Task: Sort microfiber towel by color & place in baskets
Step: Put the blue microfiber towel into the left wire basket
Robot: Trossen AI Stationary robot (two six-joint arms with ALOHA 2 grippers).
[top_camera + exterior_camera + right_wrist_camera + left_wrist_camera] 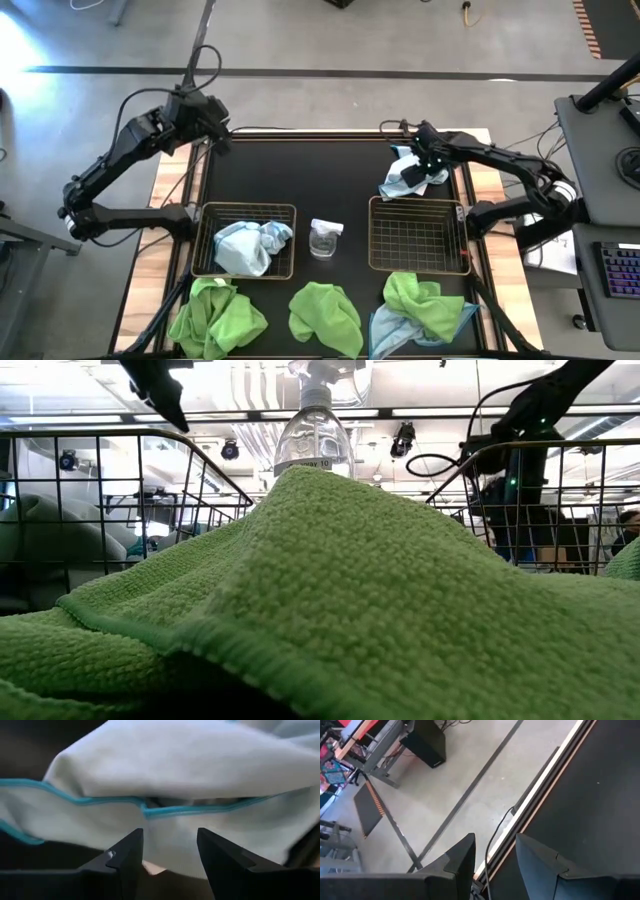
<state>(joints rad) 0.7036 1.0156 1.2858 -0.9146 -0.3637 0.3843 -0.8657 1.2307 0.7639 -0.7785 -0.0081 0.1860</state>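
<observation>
While the left gripper (pixel 222 140) hangs over the far left corner of the black table (pixel 300 170), its fingers (pixel 462 857) parted with nothing between them, the right gripper (pixel 425 150) sits at the far right, just behind the right basket (pixel 418 235). Its fingers (pixel 127 852) stand apart — released — with a pale blue towel (pixel 410 175) lying crumpled right in front of them, its teal hem (pixel 150 807) close to the tips; whether the tips touch the cloth I cannot tell. This towel rests on the table beyond the right basket's far rim, outside it. Right basket holds nothing. Left basket (pixel 245 240) holds one bunched pale blue towel (pixel 250 245). Between the two baskets stands a small clear spray bottle (pixel 326 238). Along the near edge lie three lime green towels: one at left (pixel 215 315), one in the middle (pixel 325 315), and one at right (pixel 420 300) lying on top of another pale blue towel (pixel 385 330). In the low view the middle green towel (pixel 330 610) fills the foreground — bottle (pixel 315 430) just behind it.
</observation>
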